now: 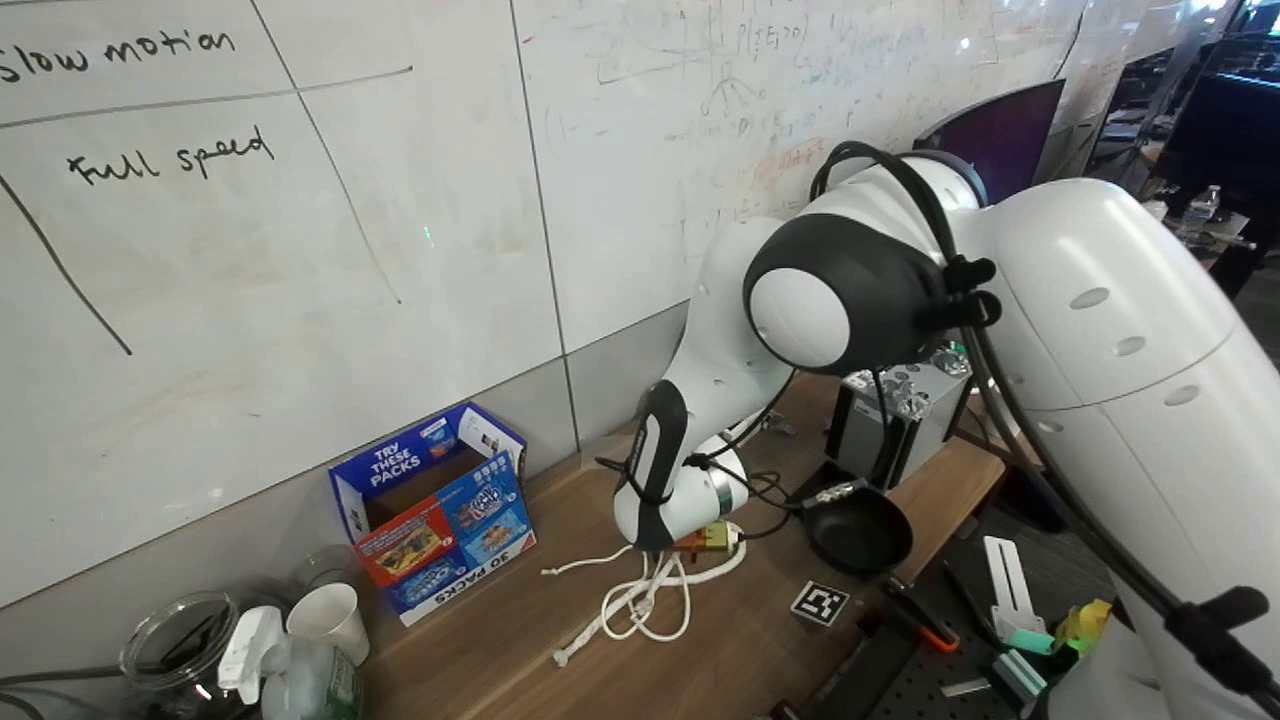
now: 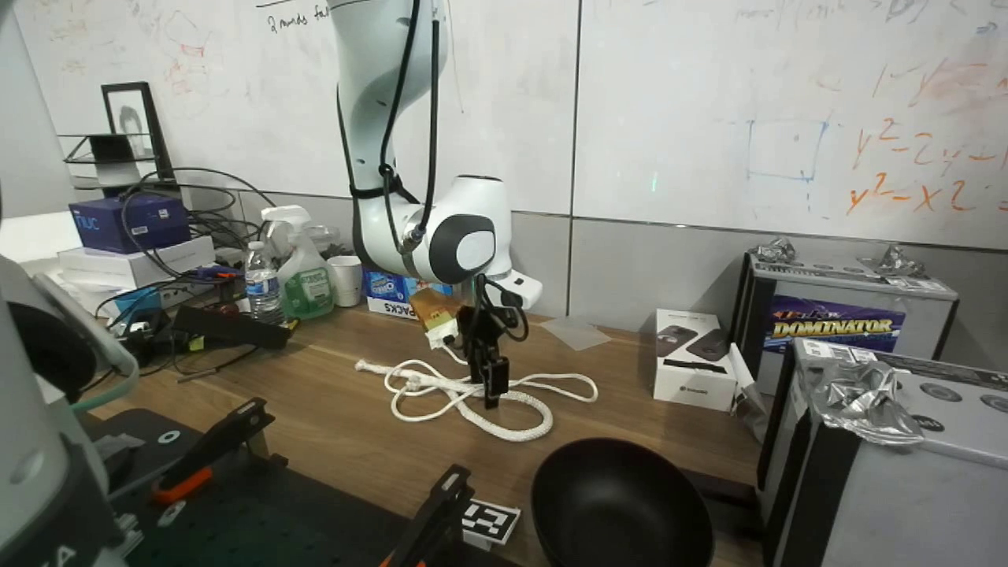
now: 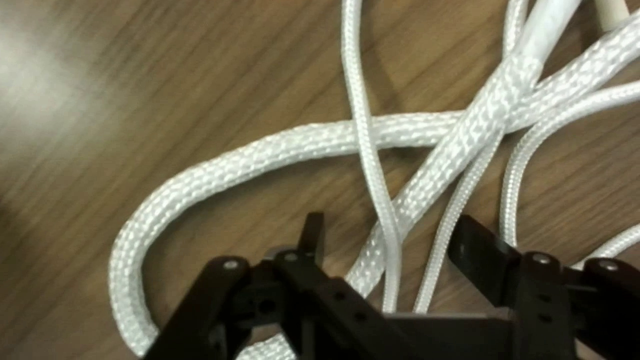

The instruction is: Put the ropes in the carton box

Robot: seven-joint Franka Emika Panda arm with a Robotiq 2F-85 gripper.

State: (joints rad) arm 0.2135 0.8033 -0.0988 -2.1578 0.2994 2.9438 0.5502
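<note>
The ropes, white braided cords in loose loops, lie on the wooden table in both exterior views [image 1: 643,605] [image 2: 516,434]. They fill much of the wrist view as thick and thin strands [image 3: 310,141]. My gripper [image 3: 389,236] is low over them, jaws apart, with one thick and two thin strands running between the fingers. From an exterior view the gripper [image 2: 493,386] comes down into the middle of the loops; elsewhere the arm's wrist covers it. The carton box [image 1: 447,540], blue with red-and-white print, stands open-topped against the wall. Part of this box [image 2: 388,295] shows behind the arm.
Beside the box stand a white cup [image 1: 330,618], a spray bottle [image 2: 305,276] and a glass jar [image 1: 180,640]. A black pan [image 2: 622,504] and a printed marker block [image 1: 820,604] lie nearer the robot base. A white phone box [image 2: 693,362] stands along the whiteboard wall.
</note>
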